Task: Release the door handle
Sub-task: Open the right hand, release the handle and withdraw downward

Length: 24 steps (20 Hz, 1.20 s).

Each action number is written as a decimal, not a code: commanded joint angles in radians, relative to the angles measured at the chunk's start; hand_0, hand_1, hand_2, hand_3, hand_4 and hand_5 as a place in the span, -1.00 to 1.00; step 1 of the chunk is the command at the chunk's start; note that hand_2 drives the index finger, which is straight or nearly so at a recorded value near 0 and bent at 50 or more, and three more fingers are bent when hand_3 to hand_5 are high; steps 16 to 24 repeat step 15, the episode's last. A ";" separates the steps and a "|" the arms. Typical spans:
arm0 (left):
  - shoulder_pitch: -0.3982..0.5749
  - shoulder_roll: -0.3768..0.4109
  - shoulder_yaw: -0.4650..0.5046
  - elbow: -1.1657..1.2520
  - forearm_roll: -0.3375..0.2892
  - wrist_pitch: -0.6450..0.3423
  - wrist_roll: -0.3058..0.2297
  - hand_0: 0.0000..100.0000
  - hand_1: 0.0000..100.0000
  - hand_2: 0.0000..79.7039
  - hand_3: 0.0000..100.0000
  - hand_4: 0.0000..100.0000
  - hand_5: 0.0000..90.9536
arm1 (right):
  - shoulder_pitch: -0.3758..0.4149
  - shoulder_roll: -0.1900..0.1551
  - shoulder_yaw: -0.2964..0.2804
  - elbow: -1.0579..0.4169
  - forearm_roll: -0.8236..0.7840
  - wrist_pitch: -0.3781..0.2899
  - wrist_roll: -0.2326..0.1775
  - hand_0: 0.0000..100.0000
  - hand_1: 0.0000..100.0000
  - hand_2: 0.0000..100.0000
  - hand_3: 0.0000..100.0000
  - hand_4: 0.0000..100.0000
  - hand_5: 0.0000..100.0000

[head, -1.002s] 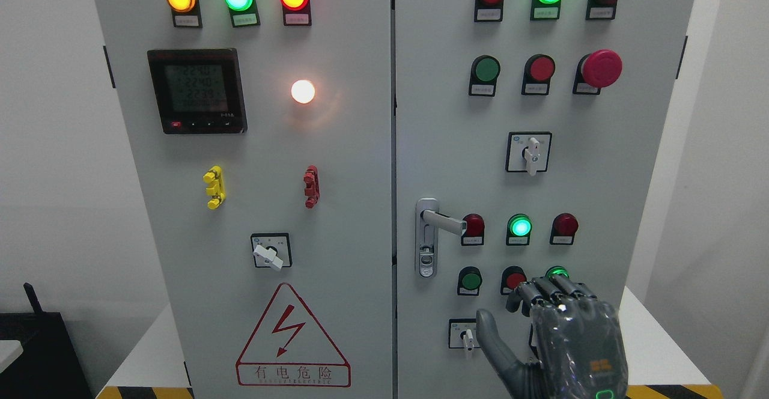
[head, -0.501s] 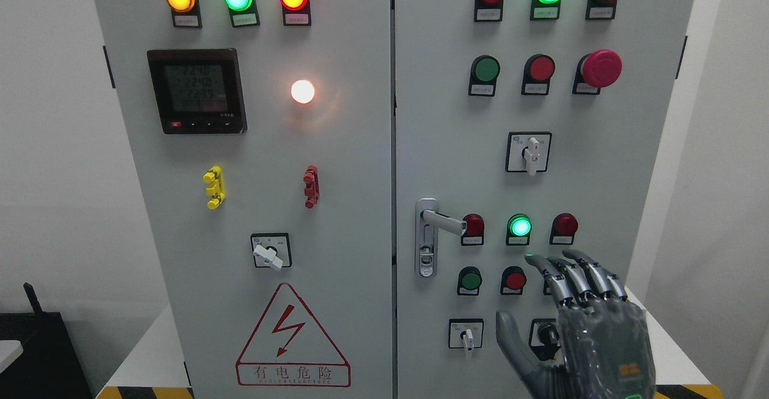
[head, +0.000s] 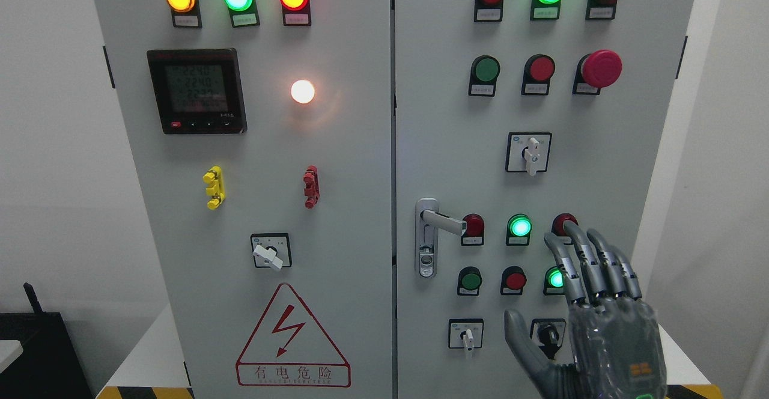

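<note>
— Since the earlier frames the right hand (head: 601, 321) has shifted rightward and its fingers (head: 586, 255) have uncurled; they were bent low by the bottom row of buttons and now stretch upward.

— Holding anything?

— Nothing. Four fingers straight and side by side, thumb splayed out to the left, palm facing the cabinet (head: 541, 146). I'd read that as the open pose after letting go.

— And the door handle (head: 443, 222)?

— Mounted at the left edge of the right-hand door, its lever lying level and pointing right, its tip just beside a red lamp (head: 473, 225). It sits up and left of the hand, well apart from every finger, with a lit green lamp (head: 519, 226) between them.

— So why does the hand hang there?

— My guess: it is backing clear so nothing catches the lever or the switches. The fingertips do overlap the red lamp at the row's right end (head: 562, 222), though whether they touch it I cannot tell.

— Left arm?

— Not visible.
</note>
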 commanded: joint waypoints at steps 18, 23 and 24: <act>0.000 0.000 0.011 0.017 0.000 0.001 0.001 -0.76 -0.22 -1.00 -1.00 -1.00 -1.00 | 0.001 0.005 -0.023 -0.008 -0.001 -0.001 0.003 -0.18 -0.74 -1.00 -0.91 -1.00 -1.00; 0.000 0.000 0.011 0.017 0.000 0.001 0.001 -0.76 -0.22 -1.00 -1.00 -1.00 -1.00 | 0.001 0.005 -0.023 -0.008 -0.001 -0.001 0.003 -0.18 -0.74 -1.00 -0.91 -1.00 -1.00; 0.000 0.000 0.011 0.017 0.000 0.001 0.001 -0.76 -0.22 -1.00 -1.00 -1.00 -1.00 | 0.001 0.005 -0.023 -0.008 -0.001 -0.001 0.003 -0.18 -0.74 -1.00 -0.91 -1.00 -1.00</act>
